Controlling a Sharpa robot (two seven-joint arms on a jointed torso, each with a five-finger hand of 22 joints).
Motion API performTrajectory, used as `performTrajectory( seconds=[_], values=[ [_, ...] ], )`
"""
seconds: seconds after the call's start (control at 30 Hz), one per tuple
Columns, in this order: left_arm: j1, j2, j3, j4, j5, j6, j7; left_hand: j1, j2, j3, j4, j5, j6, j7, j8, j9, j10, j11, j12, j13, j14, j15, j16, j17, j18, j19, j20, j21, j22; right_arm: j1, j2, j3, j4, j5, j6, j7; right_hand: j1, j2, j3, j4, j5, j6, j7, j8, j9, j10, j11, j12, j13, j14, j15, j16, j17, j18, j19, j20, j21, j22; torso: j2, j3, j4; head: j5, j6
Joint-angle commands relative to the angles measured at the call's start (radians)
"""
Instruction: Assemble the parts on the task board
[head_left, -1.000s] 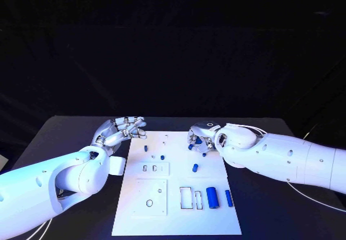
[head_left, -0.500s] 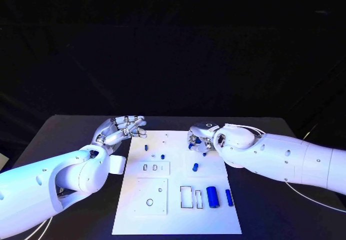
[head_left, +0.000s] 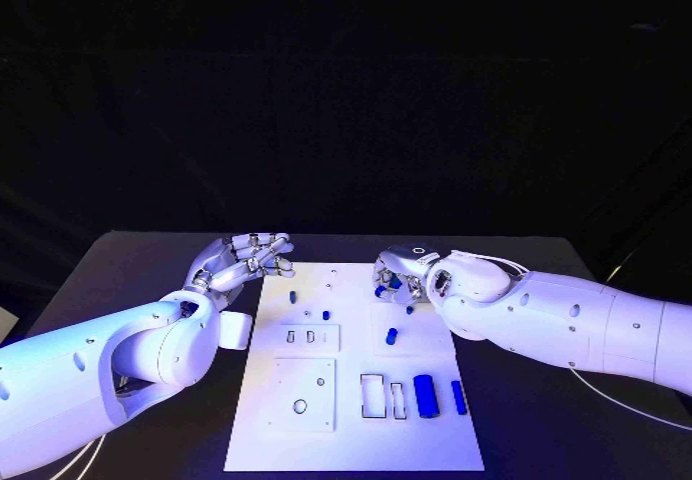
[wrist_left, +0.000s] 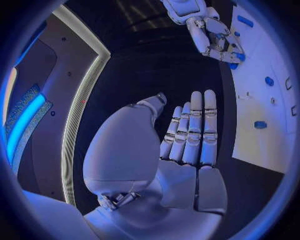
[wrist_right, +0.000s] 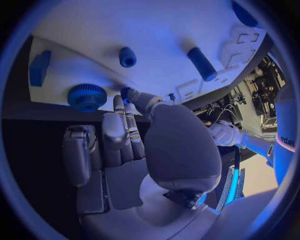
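Black cloth backs the scene, and the black table (head_left: 144, 262) fills the lower half of the head view with the white task board (head_left: 353, 440) lying down its middle.

Compared with a second ago, little has changed. The right hand (head_left: 395, 277), just right of centre at the board's far right edge, has crept slightly towards the left of the frame, and the forearm behind it sits a little lower. Its fingers are bent over the board, and a small blue part (head_left: 394, 283) shows among them, but whether they grip it cannot be told. In the right wrist view the fingertips (wrist_right: 127, 96) reach the board's edge beside a round ribbed blue knob (wrist_right: 87, 96).

The left hand (head_left: 242, 258), left of centre beside the board's far left corner, has kept its place. In the left wrist view its fingers (wrist_left: 191, 131) are stretched out straight and side by side, holding nothing.

On the board the parts lie as before: a blue peg (head_left: 389, 337) near the middle, a large blue cylinder (head_left: 426, 395) and a slim blue bar (head_left: 457, 397) towards the lower right, and two small blue pieces (head_left: 326, 314) nearer the upper left.
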Motion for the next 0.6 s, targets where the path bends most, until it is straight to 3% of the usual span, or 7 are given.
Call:
performTrajectory(
  seconds=[0.03, 0.23, 0.5, 0.6],
  values=[
    [0.002, 0.002, 0.001, 0.000, -0.003, 0.019, 0.005, -0.003, -0.001, 0.004, 0.000, -0.006, 0.005, 0.002, -0.006, 0.001, 0.002, 0.001, -0.003, -0.001, -0.008, 0.001, 0.006, 0.001, 0.009, -0.007, 0.001, 0.002, 0.001, -0.001, 0.003, 0.001, 0.008, -0.004, -0.109, -0.029, 0.013, 0.014, 0.004, -0.011, 0.004, 0.004, 0.001, 0.005, 0.023, 0.016, -0.008, 0.005, 0.006, 0.018, -0.008, 0.007, 0.004, -0.015, 0.049, -0.007, 0.007, 0.175, -0.001, -0.0003, 0.0000, -0.001, 0.010],
    [0.002, 0.002, 0.001, -0.002, -0.001, 0.020, 0.008, -0.002, -0.001, 0.005, -0.002, -0.006, 0.006, 0.001, -0.006, 0.001, 0.002, 0.001, -0.003, -0.001, -0.009, 0.001, 0.007, 0.003, 0.009, -0.009, 0.000, 0.006, 0.003, -0.003, 0.023, 0.002, 0.008, -0.008, -0.175, -0.054, 0.011, 0.008, 0.007, -0.019, 0.004, 0.001, 0.003, 0.007, 0.028, 0.015, -0.006, 0.001, 0.006, 0.014, -0.008, 0.002, -0.006, -0.013, 0.043, -0.007, 0.002, 0.168, 0.001, 0.0006, -0.0003, 0.001, 0.014],
    [0.002, 0.002, 0.001, 0.001, 0.000, 0.021, 0.009, -0.004, -0.001, 0.006, -0.002, -0.007, 0.006, 0.002, -0.007, 0.002, 0.001, 0.002, -0.003, -0.001, -0.009, 0.001, 0.009, 0.005, 0.009, -0.012, 0.001, 0.009, 0.005, -0.004, 0.066, 0.002, -0.028, -0.007, -0.198, -0.068, 0.002, 0.004, 0.008, -0.021, 0.004, -0.004, 0.005, 0.007, 0.032, 0.012, -0.004, -0.003, 0.005, 0.014, -0.007, 0.010, 0.001, -0.013, 0.043, -0.006, 0.002, 0.168, 0.003, -0.0024, 0.0017, 0.002, 0.013],
    [0.002, 0.002, 0.001, 0.003, 0.000, 0.022, 0.009, -0.004, -0.001, 0.006, -0.002, -0.007, 0.006, 0.002, -0.007, 0.002, 0.001, 0.002, -0.003, -0.001, -0.009, 0.001, 0.009, 0.005, 0.009, -0.012, 0.001, 0.009, 0.005, -0.004, 0.084, 0.002, -0.043, -0.007, -0.203, -0.071, -0.002, 0.002, 0.008, -0.021, 0.004, -0.006, 0.005, 0.007, 0.033, 0.011, -0.003, -0.003, 0.005, 0.013, -0.007, 0.010, 0.000, -0.013, 0.043, -0.005, 0.002, 0.168, 0.004, -0.0014, 0.0019, 0.005, 0.013]
  ],
)
